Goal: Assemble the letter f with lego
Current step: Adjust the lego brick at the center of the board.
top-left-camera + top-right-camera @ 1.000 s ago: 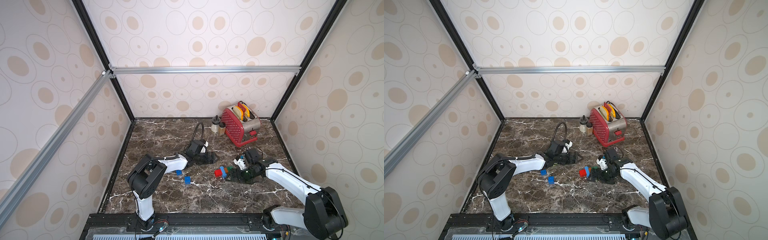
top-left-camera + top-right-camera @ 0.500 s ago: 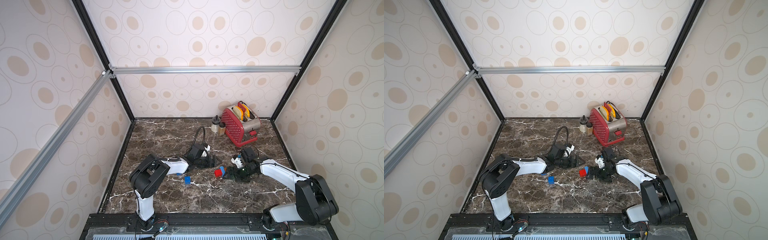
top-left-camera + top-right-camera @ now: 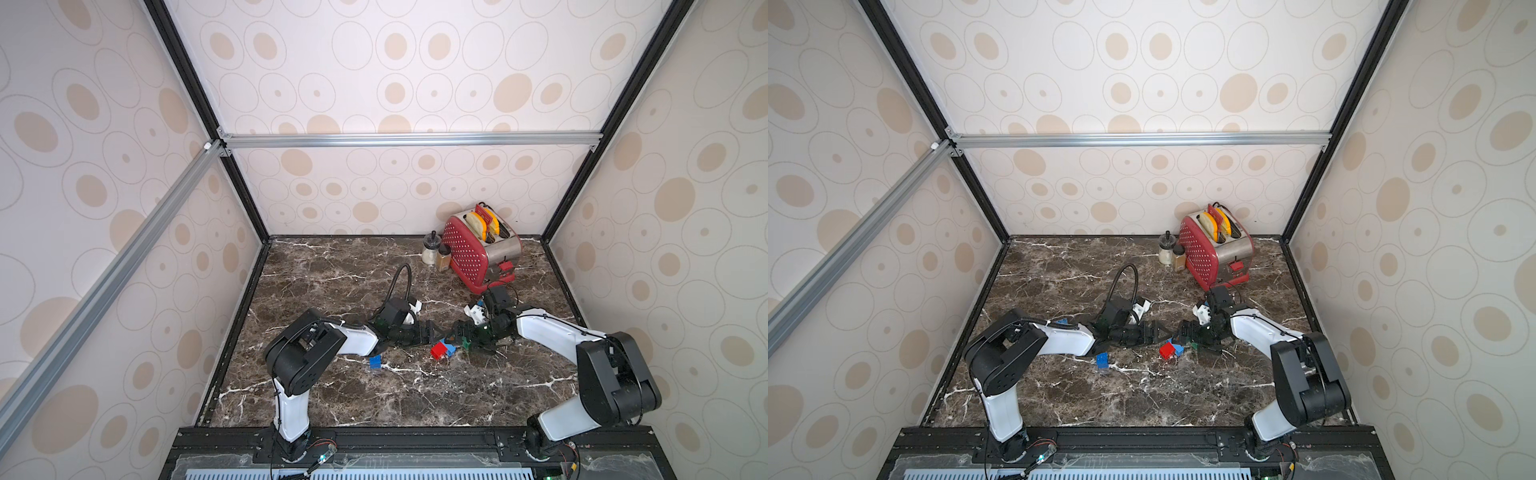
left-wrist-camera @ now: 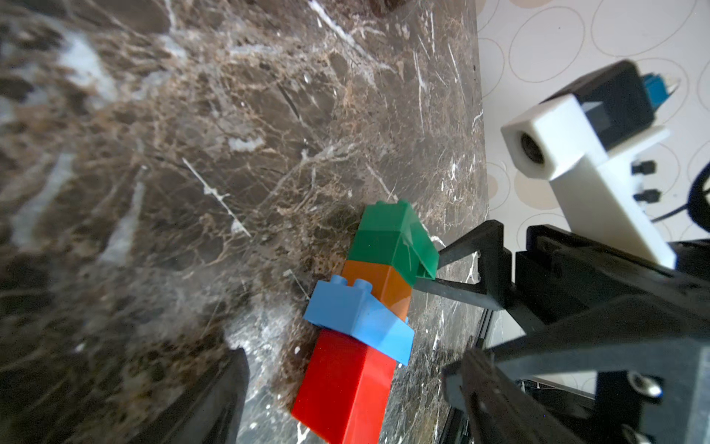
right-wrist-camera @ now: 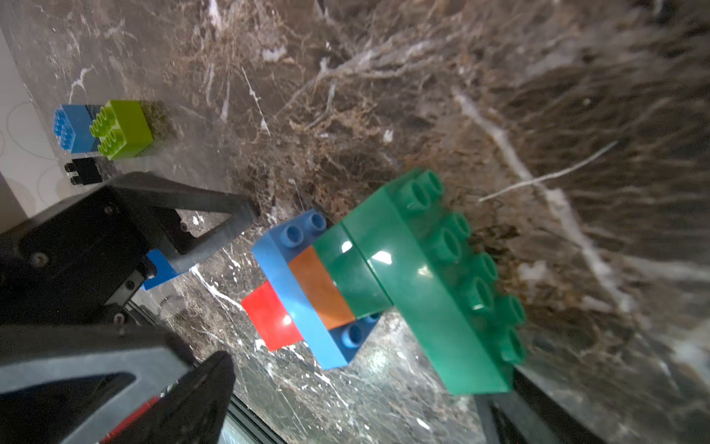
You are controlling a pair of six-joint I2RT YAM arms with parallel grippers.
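A joined lego piece lies on the marble floor: red brick (image 3: 437,350), blue brick (image 3: 449,348), orange brick (image 4: 380,284) and long dark green brick (image 5: 442,288) in a row. My left gripper (image 3: 432,332) (image 4: 347,380) is open, and the red end (image 4: 342,384) lies between its fingers with gaps on both sides. My right gripper (image 3: 459,332) (image 5: 357,388) faces it, wide open, one finger (image 4: 461,269) against the green end (image 4: 392,238). In both top views the two grippers nearly meet over the piece.
A loose blue brick (image 3: 375,361) lies in front of my left forearm. A blue brick (image 5: 71,128) and a lime green brick (image 5: 123,128) sit together farther off. A red toaster (image 3: 473,253) and two small jars (image 3: 434,251) stand at the back right.
My left gripper has moved back a little to the red end of the piece. The right arm's shoulder and elbow have drawn in, its gripper staying at the green end.
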